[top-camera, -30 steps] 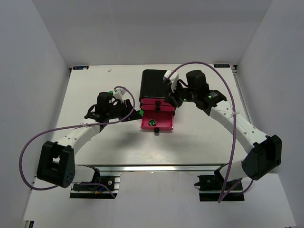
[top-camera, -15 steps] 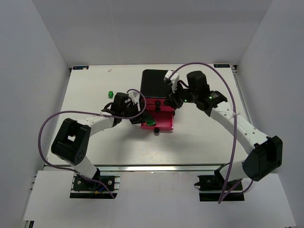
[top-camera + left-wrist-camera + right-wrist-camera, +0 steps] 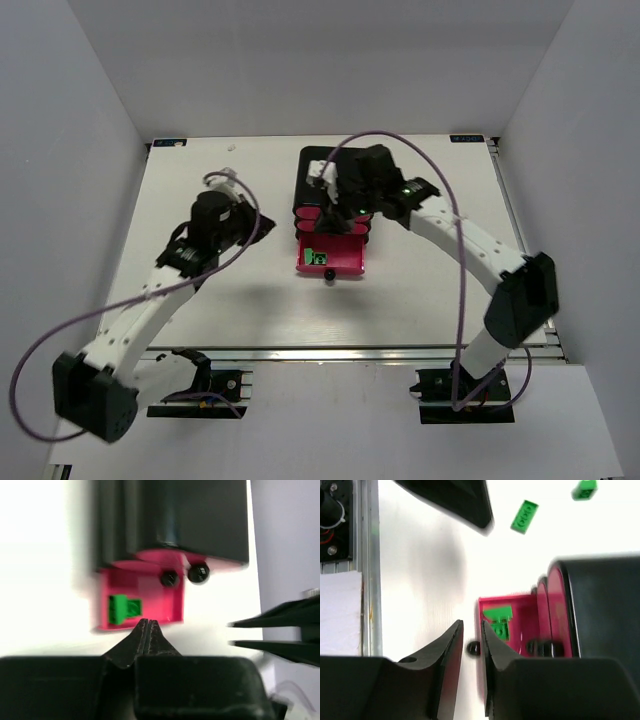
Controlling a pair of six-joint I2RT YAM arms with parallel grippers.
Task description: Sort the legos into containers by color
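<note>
The containers' black casing (image 3: 325, 160) (image 3: 200, 515) stands mid-table with its bottom pink drawer (image 3: 345, 262) (image 3: 487, 602) pulled out; the two upper drawers are shut. Green legos (image 3: 316, 255) (image 3: 122, 609) (image 3: 498, 622) lie in the open drawer. Two more green legos (image 3: 524, 516) (image 3: 584, 489) lie loose on the table. My left gripper (image 3: 232, 213) (image 3: 147, 622) is shut and empty, left of the unit. Over the casing's front, my right gripper (image 3: 322, 190) (image 3: 471, 624) stands narrowly open, holding nothing; the drawer's black knob (image 3: 473, 648) shows far below the gap.
White walls close in the table on three sides. A metal rail (image 3: 370, 565) runs along the table's near edge. The left arm's purple cable (image 3: 60, 330) loops off to the left, and the right arm's cable (image 3: 440, 170) arches over the casing.
My left gripper pulled back leftward from the open drawer and shut. My right gripper swung left, now over the casing's front.
</note>
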